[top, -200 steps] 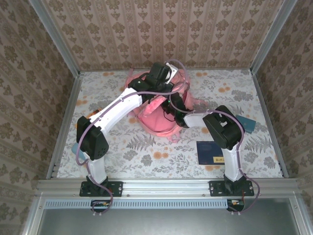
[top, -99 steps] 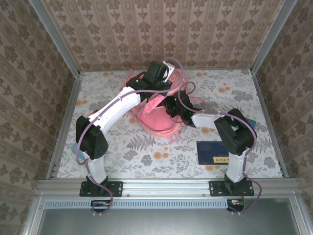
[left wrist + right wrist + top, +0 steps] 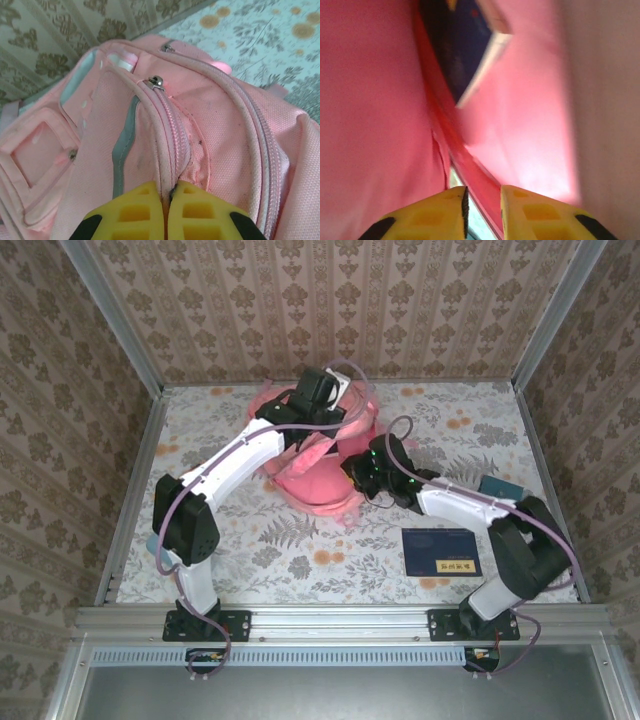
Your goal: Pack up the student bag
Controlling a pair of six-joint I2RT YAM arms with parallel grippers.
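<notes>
Student bag point(image 3: 318, 478), pink, lies far-centre on bench point(image 3: 250, 540). Left jaws clamped shut on its zip seam. Right jaws inside the opening, slightly apart, pink rim between them; grip or not, cannot tell. Dark-blue booklet point(image 3: 440, 552) near right.

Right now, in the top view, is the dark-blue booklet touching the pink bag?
No, the dark-blue booklet lies flat on the table near its front edge, clear of the student bag.

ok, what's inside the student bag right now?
Through the opening, a dark-blue flat item with a pale edge, blurred, lies inside the student bag. The pink fabric covers everything else in there.
</notes>
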